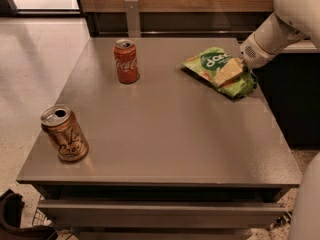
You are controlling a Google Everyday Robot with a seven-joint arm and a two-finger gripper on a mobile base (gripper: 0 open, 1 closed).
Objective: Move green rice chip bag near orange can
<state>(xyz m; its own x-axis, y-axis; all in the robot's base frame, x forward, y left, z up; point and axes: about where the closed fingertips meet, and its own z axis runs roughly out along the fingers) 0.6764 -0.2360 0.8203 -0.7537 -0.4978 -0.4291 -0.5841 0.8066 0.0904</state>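
Note:
The green rice chip bag (218,70) lies flat near the table's far right edge, with its dark-green logo and orange chip pictures facing up. The orange can (64,134) stands upright at the table's near left corner, its silver top open. My gripper (246,73) comes in from the upper right on a white arm and is at the bag's right end, touching or just over it. The bag is far from the orange can, across the table diagonal.
A red Coca-Cola can (126,61) stands upright at the far left-middle of the grey table (165,134). A dark cabinet (295,99) is beside the table's right edge. A wooden wall panel runs behind. A dark object (12,216) sits on the floor at lower left.

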